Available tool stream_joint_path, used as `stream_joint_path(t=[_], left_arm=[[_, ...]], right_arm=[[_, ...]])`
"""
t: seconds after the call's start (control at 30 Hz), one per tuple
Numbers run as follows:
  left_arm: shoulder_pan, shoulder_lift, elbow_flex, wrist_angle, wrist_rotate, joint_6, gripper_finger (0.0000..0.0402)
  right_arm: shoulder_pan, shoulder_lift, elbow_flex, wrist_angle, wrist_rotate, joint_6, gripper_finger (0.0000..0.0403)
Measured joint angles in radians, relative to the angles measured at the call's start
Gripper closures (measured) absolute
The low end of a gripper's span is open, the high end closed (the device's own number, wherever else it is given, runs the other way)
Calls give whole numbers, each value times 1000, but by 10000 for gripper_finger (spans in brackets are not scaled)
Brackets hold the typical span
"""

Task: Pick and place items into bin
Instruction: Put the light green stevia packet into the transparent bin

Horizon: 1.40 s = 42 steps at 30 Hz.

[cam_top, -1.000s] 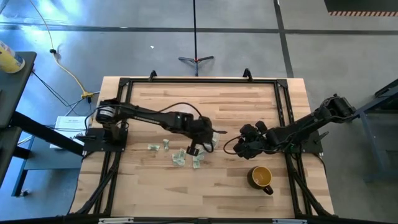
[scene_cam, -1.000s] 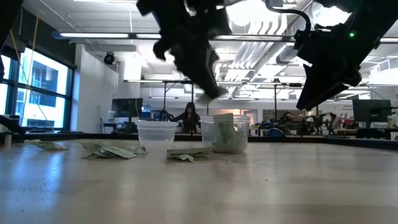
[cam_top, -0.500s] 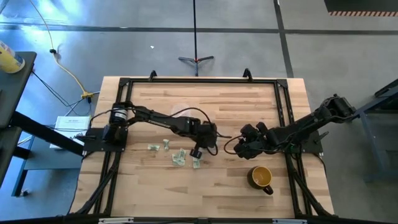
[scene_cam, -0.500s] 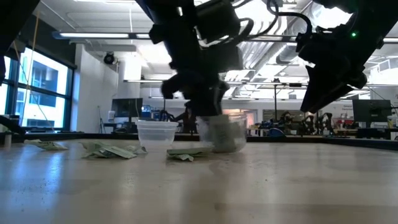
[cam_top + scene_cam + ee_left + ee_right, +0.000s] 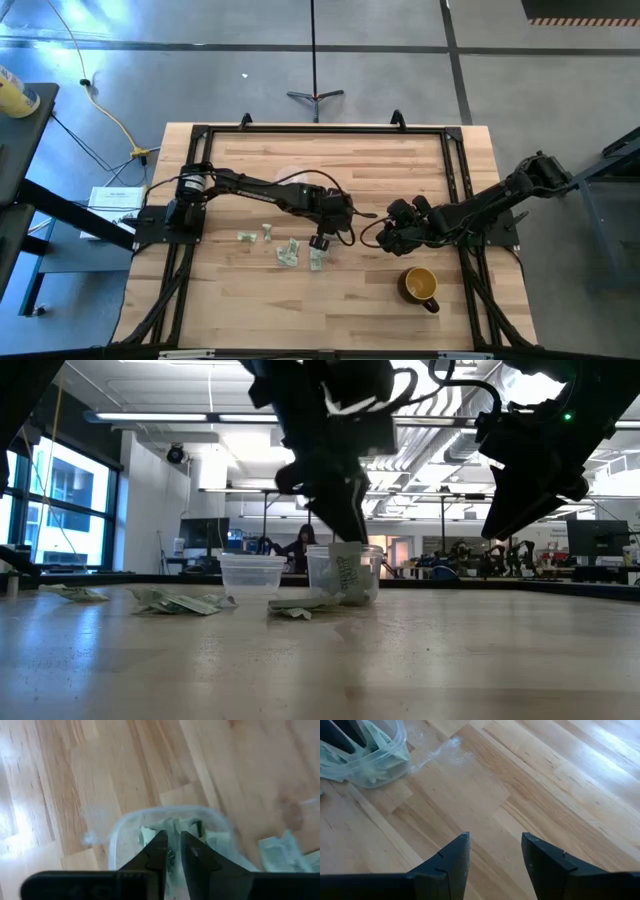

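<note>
Left gripper (image 5: 171,851) hangs directly over the bin (image 5: 172,845), its two dark fingers (image 5: 156,851) only a narrow slit apart and holding nothing, their tips just inside the mouth of the clear cup; pale green pieces lie crumpled inside the cup beneath them. In the high view this gripper (image 5: 335,222) sits near the middle of the table (image 5: 250,300), and the bin stands under it, hidden by the arm. The low view shows the bin (image 5: 343,575) upright with a green wrapper against its wall, a second clear tub (image 5: 252,575) just beside it. Loose items (image 5: 288,252) lie scattered on the wood close by, toward the left arm's side, and more (image 5: 175,601) show flat on the boards in the low view. Right gripper (image 5: 495,857) hovers near the bin with its fingers apart and empty, bare planks between them; in the high view it (image 5: 398,230) is just beside the left gripper, leaving a small gap. A mustard mug (image 5: 421,286) stands nearer the front edge, clear of both arms. Wide bare wood remains along the far edge and front. Beyond the table, a workshop with ceiling lights, windows and a person (image 5: 301,548) far behind.
</note>
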Motion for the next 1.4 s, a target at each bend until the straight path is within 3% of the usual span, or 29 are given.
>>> stream_joint_path(t=[0.2,0.37,0.6,0.9,1.1,1.23,1.4], left_arm=[[0,-3,71,-98,37,-2,269],[3,-23,68,-224,1,-29,238],[16,-135,20,-293,131,-172,235],[-42,-361,-283,-276,98,-467,239],[-37,-562,-490,-330,58,-948,240],[-117,-650,-565,-346,1,-868,239],[-195,-671,-670,-374,30,-752,238]], right_arm=[[0,0,0,-1,4,-1,233],[0,0,0,-1,4,-1,233],[0,0,0,1,6,-60,233],[0,0,0,3,-52,-108,233],[-6,0,0,13,-60,-109,233],[-28,0,0,26,-52,-123,233],[-73,0,0,68,-69,-193,233]])
